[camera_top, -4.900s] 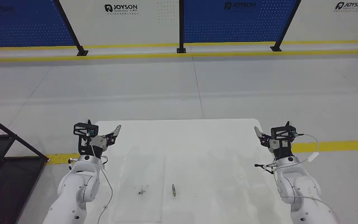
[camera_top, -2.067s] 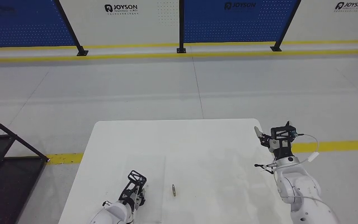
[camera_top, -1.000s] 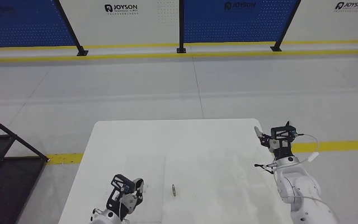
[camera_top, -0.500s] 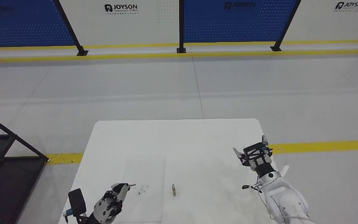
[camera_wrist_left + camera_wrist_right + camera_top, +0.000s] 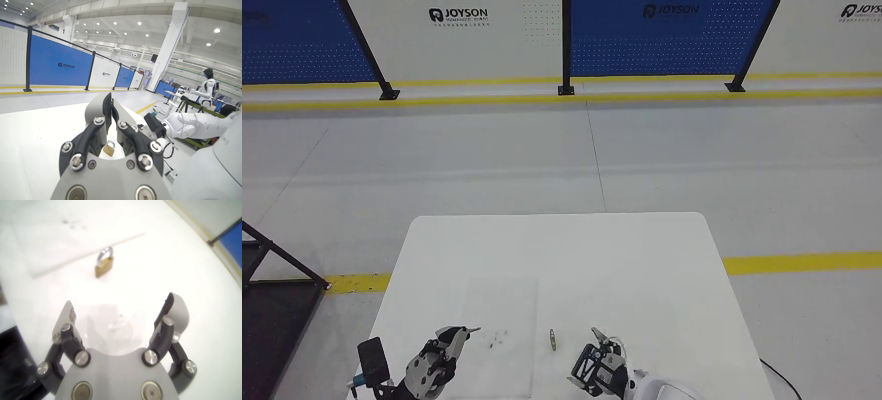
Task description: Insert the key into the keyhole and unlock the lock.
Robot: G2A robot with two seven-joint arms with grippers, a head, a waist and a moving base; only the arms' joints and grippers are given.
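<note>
Lock [image 5: 553, 340] on table [image 5: 642, 260], between left gripper [image 5: 111, 103] and right gripper [image 5: 120, 300].

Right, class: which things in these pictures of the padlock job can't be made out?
Key: left wrist view, the shut left pincer would hide anything it grips.
Keyhole: right wrist view, the padlock is blurred; top view, too small.
Right pincer: top view, its arm is cut off by the bottom edge.

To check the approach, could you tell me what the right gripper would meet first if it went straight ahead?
Probably the padlock, lying on the table just ahead of the open right gripper; depth is unclear.
</note>
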